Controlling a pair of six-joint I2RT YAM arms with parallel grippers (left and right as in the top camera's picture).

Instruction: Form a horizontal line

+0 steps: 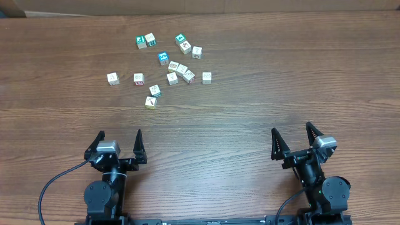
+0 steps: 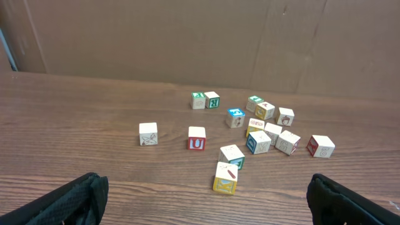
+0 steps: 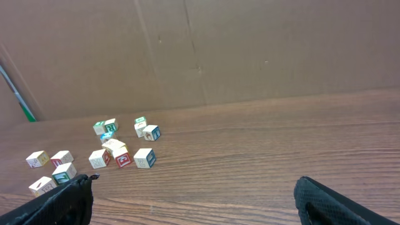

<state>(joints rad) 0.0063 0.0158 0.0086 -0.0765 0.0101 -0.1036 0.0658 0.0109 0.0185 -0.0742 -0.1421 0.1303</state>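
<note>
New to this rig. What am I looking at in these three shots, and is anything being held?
Two robot arms sit at the near edge of a wooden table. The overhead shot looks straight down: the left gripper and right gripper both stand open and hold nothing. The other two pictures come from cameras on each wrist; the dark shapes in their bottom corners are that arm's own fingers. About a dozen small picture cubes lie scattered on the far-left part of the table, some blue-faced cubes among them, mostly whitish, some green. They form no line yet.

table point(image 1: 262, 94): brown wood grain, matt | cubes point(image 1: 172, 78): painted wood, smooth | backdrop point(image 2: 187, 37): brown cardboard, matt
</note>
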